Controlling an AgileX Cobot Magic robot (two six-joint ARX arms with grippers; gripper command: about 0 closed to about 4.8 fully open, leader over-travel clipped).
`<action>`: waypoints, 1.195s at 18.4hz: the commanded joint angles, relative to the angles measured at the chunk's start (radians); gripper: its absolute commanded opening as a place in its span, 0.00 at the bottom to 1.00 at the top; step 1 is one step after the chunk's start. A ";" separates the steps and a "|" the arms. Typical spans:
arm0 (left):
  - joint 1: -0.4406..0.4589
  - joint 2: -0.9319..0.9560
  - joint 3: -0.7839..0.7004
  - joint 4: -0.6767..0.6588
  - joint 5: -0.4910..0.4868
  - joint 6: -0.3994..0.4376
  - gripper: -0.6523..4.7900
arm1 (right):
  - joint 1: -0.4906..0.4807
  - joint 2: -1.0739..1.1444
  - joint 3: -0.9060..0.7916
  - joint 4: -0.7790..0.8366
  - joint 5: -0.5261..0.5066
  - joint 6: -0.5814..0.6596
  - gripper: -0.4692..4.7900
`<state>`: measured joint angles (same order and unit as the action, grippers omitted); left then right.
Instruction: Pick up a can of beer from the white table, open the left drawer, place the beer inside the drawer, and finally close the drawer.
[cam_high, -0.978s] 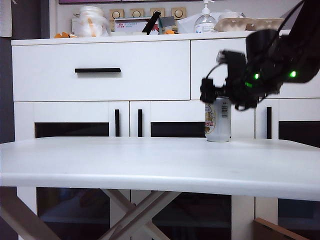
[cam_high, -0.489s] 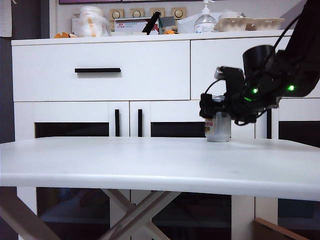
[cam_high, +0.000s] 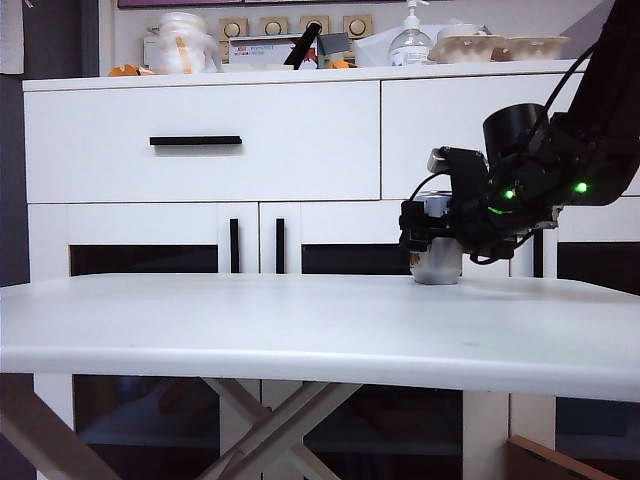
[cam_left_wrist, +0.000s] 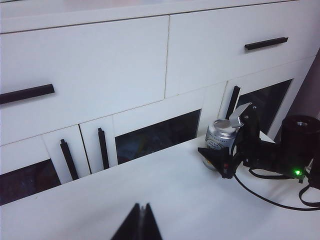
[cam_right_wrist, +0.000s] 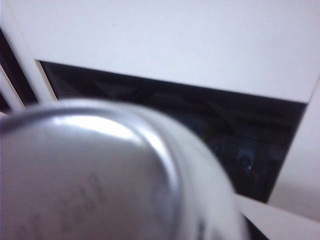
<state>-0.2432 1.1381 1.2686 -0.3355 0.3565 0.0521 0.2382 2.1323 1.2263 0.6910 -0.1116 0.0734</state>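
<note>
From the outside camera, we see the can of beer (cam_high: 437, 262) standing upright on the white tabletop (cam_high: 320, 325), on the right side near the far edge. The right gripper (cam_high: 432, 228) is down over the can, so only the top and bottom of the can show. Its jaws are spread wide, one on each side of the can. We cannot tell if they touch it. Behind the tabletop is a white cabinet (cam_high: 400, 215). The left drawer (cam_high: 200, 142) is closed, and its black handle (cam_high: 195, 140) lies flat across the front. A clear pump bottle (cam_high: 410, 42) sits on top of the cabinet.

From the left wrist camera, we see the left gripper (cam_left_wrist: 141, 223) above the tabletop (cam_left_wrist: 125, 195), well apart from the can (cam_left_wrist: 220, 141). Its jaws are pressed together with nothing in them. The right gripper (cam_left_wrist: 225, 150) sits around the can by the far edge. The drawer (cam_left_wrist: 85, 75) is closed here too.

From the right wrist camera, we see the silver top of the can (cam_right_wrist: 90, 175) very close and blurry. It fills the lower part of the picture. We cannot see the jaws here.
</note>
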 joint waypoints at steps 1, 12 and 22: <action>0.001 -0.003 0.003 0.007 0.006 0.000 0.11 | 0.000 -0.004 0.002 0.002 0.008 0.001 0.79; 0.001 -0.003 0.003 0.008 0.006 0.000 0.11 | 0.000 -0.126 0.001 -0.068 0.002 0.001 0.39; 0.002 0.032 0.001 0.215 0.005 -0.341 0.11 | 0.000 -0.577 0.001 -0.328 -0.005 0.001 0.39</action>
<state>-0.2417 1.1595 1.2678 -0.1791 0.3573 -0.2207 0.2371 1.6028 1.2163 0.3367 -0.1093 0.0708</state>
